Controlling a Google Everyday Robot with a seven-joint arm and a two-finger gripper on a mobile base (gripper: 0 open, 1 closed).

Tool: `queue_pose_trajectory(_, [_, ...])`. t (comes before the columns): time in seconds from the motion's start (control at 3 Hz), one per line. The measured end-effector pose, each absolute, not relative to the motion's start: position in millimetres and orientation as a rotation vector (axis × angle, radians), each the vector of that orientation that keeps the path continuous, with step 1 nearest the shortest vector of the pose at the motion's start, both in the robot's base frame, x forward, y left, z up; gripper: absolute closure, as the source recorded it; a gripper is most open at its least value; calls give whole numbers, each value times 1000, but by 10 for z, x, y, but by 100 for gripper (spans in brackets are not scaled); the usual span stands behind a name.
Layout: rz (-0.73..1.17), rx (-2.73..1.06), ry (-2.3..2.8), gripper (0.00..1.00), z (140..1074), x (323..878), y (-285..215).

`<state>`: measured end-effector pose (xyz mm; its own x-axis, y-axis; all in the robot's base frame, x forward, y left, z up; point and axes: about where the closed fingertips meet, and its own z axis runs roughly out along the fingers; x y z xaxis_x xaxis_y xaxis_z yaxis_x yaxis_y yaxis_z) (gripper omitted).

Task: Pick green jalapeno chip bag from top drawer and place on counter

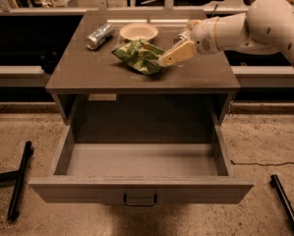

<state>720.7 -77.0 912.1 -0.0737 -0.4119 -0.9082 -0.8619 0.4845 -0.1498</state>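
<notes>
Dim, warm light falls from above on the smooth grey-brown counter (87, 70), leaving a pale sheen along its back edge. The tan gripper (171, 58), at the crinkled green foil chip bag's (138, 54) right edge, is well lit. The cavity behind the open grey-brown top drawer (136, 191) lies in shadow, and the background is almost black.

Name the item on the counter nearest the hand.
The green chip bag: the hand sits at its right edge, while the bowl and the can on its side lie farther back.
</notes>
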Motion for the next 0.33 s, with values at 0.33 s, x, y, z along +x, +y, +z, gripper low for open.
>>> queue_pose_trajectory(0.33, [461, -979, 1704, 0, 9237, 6938, -1452])
